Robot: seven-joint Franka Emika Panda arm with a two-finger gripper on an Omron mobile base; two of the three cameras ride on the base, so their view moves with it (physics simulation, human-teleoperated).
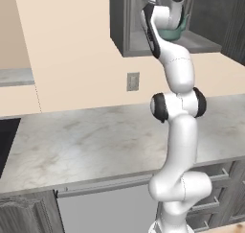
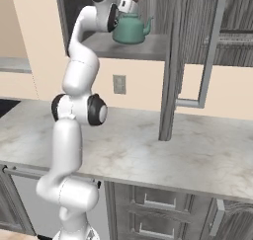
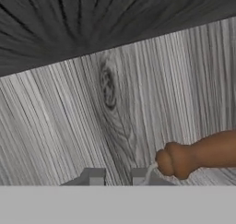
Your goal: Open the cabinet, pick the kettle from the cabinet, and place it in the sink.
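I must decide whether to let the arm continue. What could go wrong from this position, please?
1. In the hand view the gripper is nearly shut beside the thin reddish-brown handle; whether it grips it is unclear, so the small teal-green kettle might slip.
2. The dark grey woodgrain cabinet has its open door close by; the kettle might strike it.

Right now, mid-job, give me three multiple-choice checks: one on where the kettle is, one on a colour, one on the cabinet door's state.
1. Where is the kettle?
A. on the cabinet shelf
B. on the counter
C. on the floor

2. What colour is the kettle's body?
A. red
B. teal-green
C. white

3. How does the cabinet door stand?
A. shut
B. off its hinges
C. swung open

Answers:
1 A: the right base view shows it up on the grey shelf.
2 B: both base views show teal-green.
3 C: the door juts out edge-on, leaving the shelf exposed.
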